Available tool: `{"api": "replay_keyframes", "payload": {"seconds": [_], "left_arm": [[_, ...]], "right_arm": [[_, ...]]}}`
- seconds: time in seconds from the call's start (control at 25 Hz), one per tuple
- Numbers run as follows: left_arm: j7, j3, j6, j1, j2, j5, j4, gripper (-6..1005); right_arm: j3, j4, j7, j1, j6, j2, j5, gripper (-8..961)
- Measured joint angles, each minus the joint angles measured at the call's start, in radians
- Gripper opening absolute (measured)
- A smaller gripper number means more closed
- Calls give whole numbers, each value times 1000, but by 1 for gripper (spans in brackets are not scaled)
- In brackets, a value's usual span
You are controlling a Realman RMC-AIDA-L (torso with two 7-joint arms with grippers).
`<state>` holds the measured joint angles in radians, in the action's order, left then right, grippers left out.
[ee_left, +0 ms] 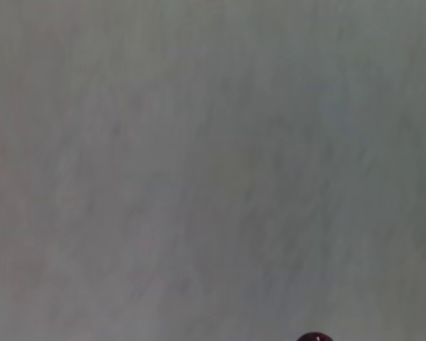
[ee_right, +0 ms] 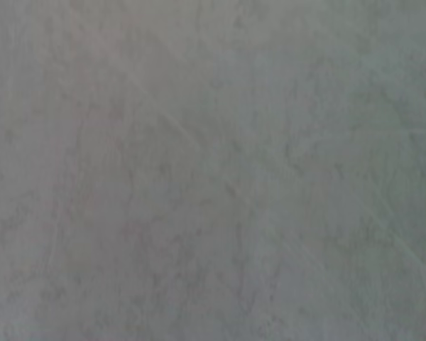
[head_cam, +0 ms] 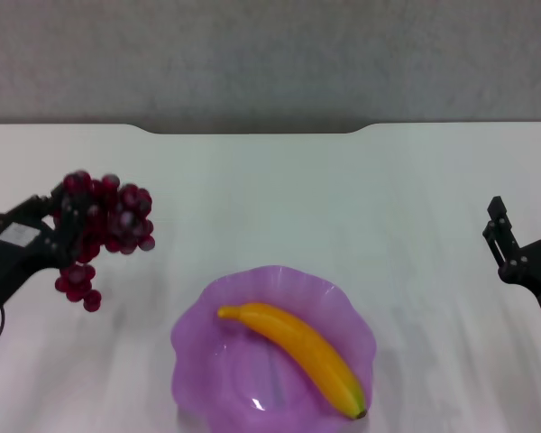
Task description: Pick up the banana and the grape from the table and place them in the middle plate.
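The yellow banana [head_cam: 298, 352] lies diagonally inside the purple scalloped middle plate [head_cam: 198, 347] at the front centre of the white table [head_cam: 279, 198]. To the left, the dark red grape bunch [head_cam: 104, 221] hangs above the table, held by my left gripper [head_cam: 68, 225], which is shut on its upper part; a few grapes dangle below. In the left wrist view only one grape [ee_left: 314, 337] peeks in at the edge, against the bare grey wall. My right gripper [head_cam: 523, 230] hovers at the right edge with its fingers apart and nothing between them.
The table's far edge has a notch [head_cam: 252, 132] against a grey wall. The right wrist view shows only the grey wall.
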<state>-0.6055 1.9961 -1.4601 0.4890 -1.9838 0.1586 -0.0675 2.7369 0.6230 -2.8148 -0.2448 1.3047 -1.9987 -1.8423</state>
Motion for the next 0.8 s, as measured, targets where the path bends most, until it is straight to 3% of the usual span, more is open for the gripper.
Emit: {"api": "replay_keyframes", "payload": {"seconds": [0.16,0.4,0.64,0.8], "left_arm": [[-95,9,-193,-2,26,-15,0,252],[-108,9,-352,9,31,-82,1,249],[-88,9,-390,64,32,-252,1,250],[-75,9,-383,99,17,-323,1,246]], "right_arm": [[0,-6,0,-5,-2,-1,0,616],[1,-8,0,-7,-13,-2,0,614],[1,-8,0,-9,-13,-2,0,612],[1,-10,0,-12,-13,-2,0,611]]}}
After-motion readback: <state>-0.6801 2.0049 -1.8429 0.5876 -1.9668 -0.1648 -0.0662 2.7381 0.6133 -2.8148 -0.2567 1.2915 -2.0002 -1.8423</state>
